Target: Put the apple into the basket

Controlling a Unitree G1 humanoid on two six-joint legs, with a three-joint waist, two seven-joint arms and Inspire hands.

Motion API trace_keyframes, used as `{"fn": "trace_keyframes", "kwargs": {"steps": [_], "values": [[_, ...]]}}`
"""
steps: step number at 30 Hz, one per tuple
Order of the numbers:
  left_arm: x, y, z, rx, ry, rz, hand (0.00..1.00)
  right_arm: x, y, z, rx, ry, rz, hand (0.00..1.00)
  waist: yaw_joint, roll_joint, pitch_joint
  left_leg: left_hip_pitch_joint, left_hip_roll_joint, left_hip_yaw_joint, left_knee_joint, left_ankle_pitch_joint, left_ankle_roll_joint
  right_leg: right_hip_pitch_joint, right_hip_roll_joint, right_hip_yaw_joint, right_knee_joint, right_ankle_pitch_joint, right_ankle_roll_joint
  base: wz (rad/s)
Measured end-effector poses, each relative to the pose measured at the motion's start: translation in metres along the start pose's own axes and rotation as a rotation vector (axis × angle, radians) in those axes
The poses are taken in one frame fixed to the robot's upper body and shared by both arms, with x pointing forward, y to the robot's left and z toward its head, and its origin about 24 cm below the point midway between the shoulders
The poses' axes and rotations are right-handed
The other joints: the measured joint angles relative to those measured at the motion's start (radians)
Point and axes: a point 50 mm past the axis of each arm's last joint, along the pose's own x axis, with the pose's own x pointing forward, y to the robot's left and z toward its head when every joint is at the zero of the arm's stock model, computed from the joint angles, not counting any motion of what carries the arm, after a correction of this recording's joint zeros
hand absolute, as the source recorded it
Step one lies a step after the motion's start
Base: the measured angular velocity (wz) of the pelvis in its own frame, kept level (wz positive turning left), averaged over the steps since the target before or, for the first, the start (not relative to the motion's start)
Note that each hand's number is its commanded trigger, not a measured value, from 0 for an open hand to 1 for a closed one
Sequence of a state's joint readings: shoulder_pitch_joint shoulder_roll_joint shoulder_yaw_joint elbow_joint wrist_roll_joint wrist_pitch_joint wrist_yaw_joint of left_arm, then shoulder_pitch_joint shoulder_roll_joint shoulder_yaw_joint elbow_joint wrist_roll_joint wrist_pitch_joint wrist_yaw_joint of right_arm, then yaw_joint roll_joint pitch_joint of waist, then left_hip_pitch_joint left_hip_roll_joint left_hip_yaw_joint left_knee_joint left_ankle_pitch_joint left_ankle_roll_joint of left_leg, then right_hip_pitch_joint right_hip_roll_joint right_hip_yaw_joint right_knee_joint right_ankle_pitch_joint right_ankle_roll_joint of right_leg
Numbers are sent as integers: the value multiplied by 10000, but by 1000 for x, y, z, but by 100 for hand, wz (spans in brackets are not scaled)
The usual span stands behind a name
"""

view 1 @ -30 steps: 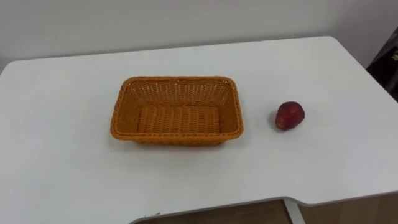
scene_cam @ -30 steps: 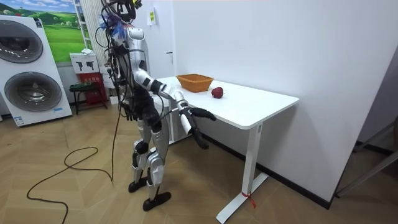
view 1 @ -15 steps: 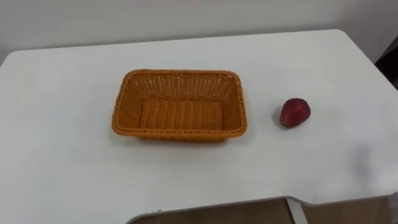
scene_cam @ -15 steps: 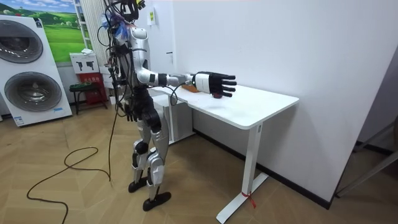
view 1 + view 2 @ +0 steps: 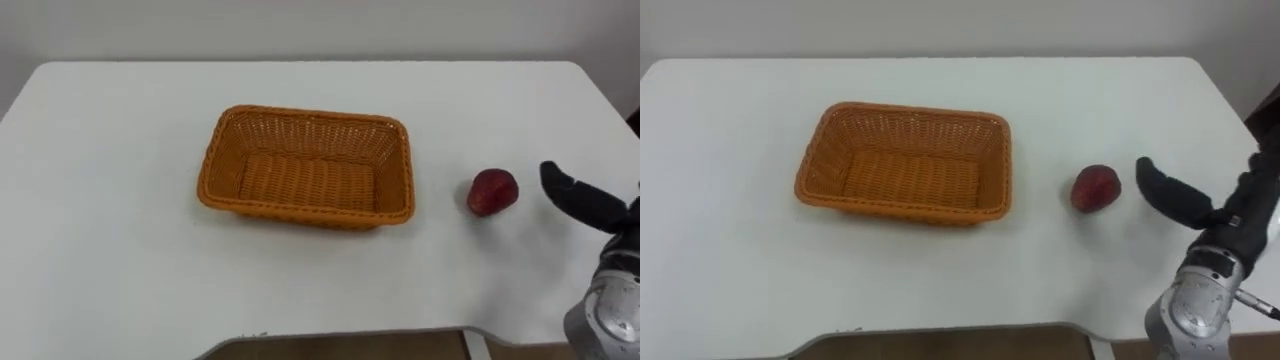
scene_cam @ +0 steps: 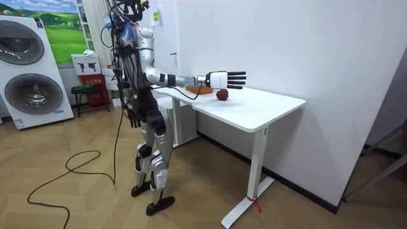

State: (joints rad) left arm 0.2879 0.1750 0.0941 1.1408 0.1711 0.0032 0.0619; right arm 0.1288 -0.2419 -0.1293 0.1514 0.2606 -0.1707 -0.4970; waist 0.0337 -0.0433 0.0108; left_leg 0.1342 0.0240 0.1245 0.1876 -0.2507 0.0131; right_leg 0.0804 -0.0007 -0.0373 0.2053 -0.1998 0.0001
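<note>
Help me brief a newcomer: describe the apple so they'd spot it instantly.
On the white table, look right of the orange wicker basket. The apple lies there alone, between the basket and the robot's right hand: small, round, dark red.

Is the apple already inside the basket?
No, the apple lies on the table to the right of the basket, with the right hand open beside it.

You are looking at a home-style laundry room: washers (image 6: 39, 92) stand well apart from the white desk (image 6: 254, 109), both on wood floor (image 6: 76, 197).
</note>
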Motion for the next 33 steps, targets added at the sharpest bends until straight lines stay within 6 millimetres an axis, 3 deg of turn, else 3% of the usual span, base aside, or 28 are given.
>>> {"fn": "trace_keyframes", "kwargs": {"steps": [8,15,20,33], "values": [[0,0,0,635,54,-272,0,2,7,2,-415,-100,1144,0,38,-134,-83,-24,1,-143,105,0,-1,64,-23,-191,-14,11,-16,7],[0,4,3,869,-47,-179,0,4,20,6,-1025,-291,2711,0,59,-215,-80,6,-1,-144,106,0,-2,45,-20,-179,-14,12,-17,0],[1,6,4,893,-79,-128,0,3,23,4,-1066,-204,3194,0,258,-232,-65,5,1,-179,95,0,-2,36,-19,-182,-23,12,-18,0],[0,6,1,852,2,-242,0,15,12,-33,-2048,1567,3796,0,257,-211,-41,4,-4,-223,117,1,-3,67,-48,-269,-3,27,-26,0]]}}
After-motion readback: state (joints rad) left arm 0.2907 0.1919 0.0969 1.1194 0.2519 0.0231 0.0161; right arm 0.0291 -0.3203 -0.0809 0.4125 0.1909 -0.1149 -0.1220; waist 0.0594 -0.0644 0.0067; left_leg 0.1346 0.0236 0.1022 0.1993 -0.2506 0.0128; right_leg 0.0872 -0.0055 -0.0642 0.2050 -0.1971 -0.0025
